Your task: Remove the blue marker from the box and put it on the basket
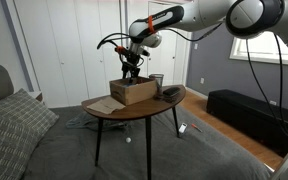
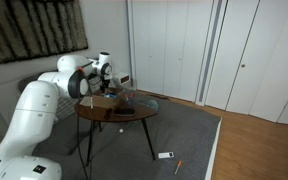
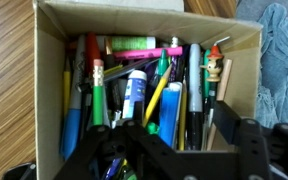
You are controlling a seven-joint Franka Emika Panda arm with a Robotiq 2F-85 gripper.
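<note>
A cardboard box (image 3: 46,80) full of pens and markers fills the wrist view. A blue marker (image 3: 171,104) stands among them near the middle, next to a yellow pencil and a black pen. My gripper (image 3: 174,132) is open just above the box, its two dark fingers on either side of the blue marker. In both exterior views the gripper (image 1: 132,72) (image 2: 112,88) hangs right over the box (image 1: 132,93) on the round table. A dark shallow object (image 1: 170,93), perhaps the basket, lies beside the box.
The small round wooden table (image 1: 104,108) stands on thin legs on grey carpet. A blue-grey cloth (image 3: 280,60) lies next to the box. A bed with a checked pillow (image 1: 14,125) and a dark bench (image 1: 249,112) flank the table.
</note>
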